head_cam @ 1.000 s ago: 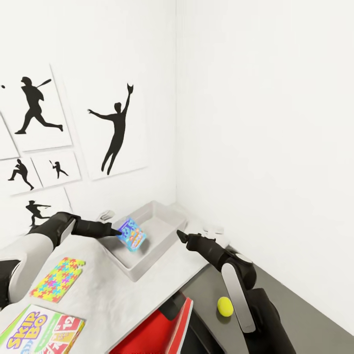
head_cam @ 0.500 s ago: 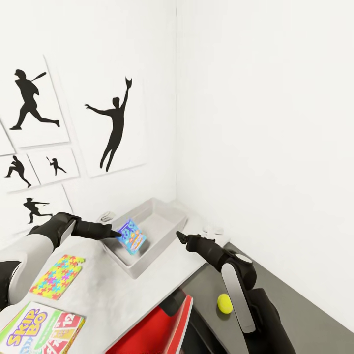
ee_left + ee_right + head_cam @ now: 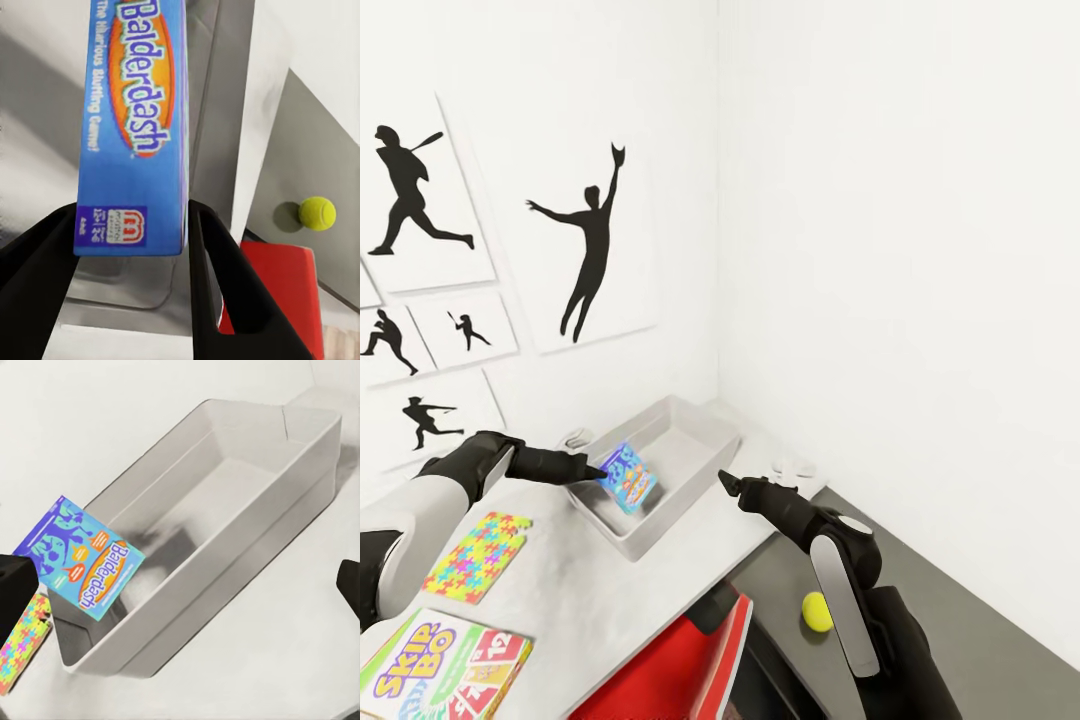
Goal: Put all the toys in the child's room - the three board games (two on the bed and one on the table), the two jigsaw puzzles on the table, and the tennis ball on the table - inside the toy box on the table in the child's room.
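Note:
My left gripper (image 3: 600,470) is shut on the left edge of a blue board game (image 3: 629,478) lettered "Balderdash", holding it tilted over the near end of the light grey toy box (image 3: 705,425). The left wrist view has the game (image 3: 135,120) between both fingers, with the bin beneath. My right gripper (image 3: 723,479) hangs open just right of the bin with nothing in it; one of its fingers (image 3: 349,585) sits at the frame edge. A jigsaw puzzle (image 3: 477,556) and the Skip-Bo board game (image 3: 445,665) lie on the light table (image 3: 600,590). The tennis ball (image 3: 817,611) rests on the dark lower section.
The bin stands in the corner where two white walls meet, with silhouette pictures (image 3: 590,250) on the left wall. A red object (image 3: 685,660) sits below the table's front edge. Two small white items (image 3: 575,438) (image 3: 796,466) lie beside the bin.
The head view has drifted, shifting the wall pictures up and left. Both arms hold their places and the blue game stays gripped over the bin.

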Controlling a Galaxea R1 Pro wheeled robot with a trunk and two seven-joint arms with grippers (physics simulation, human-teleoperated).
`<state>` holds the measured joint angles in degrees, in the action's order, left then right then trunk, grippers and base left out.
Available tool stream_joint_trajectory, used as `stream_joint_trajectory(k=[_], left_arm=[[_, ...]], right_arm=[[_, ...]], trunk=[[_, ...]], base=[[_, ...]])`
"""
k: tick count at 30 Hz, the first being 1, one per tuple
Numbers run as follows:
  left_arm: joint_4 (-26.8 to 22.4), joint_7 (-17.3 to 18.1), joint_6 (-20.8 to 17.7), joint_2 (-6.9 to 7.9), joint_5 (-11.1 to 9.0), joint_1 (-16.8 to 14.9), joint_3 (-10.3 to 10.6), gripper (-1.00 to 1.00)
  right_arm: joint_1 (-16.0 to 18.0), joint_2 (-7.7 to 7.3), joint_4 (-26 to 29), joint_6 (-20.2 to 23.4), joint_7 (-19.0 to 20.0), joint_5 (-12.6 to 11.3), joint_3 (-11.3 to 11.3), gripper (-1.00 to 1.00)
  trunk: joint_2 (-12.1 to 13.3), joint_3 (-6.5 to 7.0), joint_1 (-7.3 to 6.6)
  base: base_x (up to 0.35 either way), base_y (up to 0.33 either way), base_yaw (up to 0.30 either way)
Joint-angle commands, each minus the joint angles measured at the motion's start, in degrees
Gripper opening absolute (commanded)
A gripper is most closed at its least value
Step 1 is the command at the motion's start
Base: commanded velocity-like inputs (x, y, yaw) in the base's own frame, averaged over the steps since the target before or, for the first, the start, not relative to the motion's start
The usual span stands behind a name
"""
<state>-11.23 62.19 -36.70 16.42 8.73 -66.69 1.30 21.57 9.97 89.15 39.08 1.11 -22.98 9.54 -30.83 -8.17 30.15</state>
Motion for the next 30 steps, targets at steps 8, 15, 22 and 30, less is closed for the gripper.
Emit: stream_joint_trajectory(k=[8, 15, 22, 30], left_arm=[[-0.11, 0.15, 0.6, 0.16, 3.6, -0.1, 0.07, -1.0], [-0.16, 0.2, 3.29, 0.19, 5.61, -0.07, 0.09, -1.0], [-0.16, 0.21, 3.8, 0.19, 5.68, -0.09, 0.05, -1.0], [-0.2, 0.18, 3.89, 0.19, 5.72, -0.09, 0.1, -1.0]], right_arm=[[0.04, 0.03, 0.05, 0.36, 0.12, 0.05, -0.05, 1.0], [0.05, 0.03, 0.05, 0.38, 0.12, 0.04, -0.05, 1.0], [0.05, 0.03, 0.05, 0.38, 0.12, 0.04, -0.05, 1.0], [0.05, 0.03, 0.05, 0.38, 0.12, 0.04, -0.05, 1.0]], trunk=[[-0.11, -0.86, 0.02], [-0.11, -1.52, 0.02], [-0.11, -2.18, 0.02], [-0.11, -2.93, 0.02]], base=[[0.0, 0.0, 0.0], [0.0, 0.0, 0.0], [0.0, 0.0, 0.0], [0.0, 0.0, 0.0]])
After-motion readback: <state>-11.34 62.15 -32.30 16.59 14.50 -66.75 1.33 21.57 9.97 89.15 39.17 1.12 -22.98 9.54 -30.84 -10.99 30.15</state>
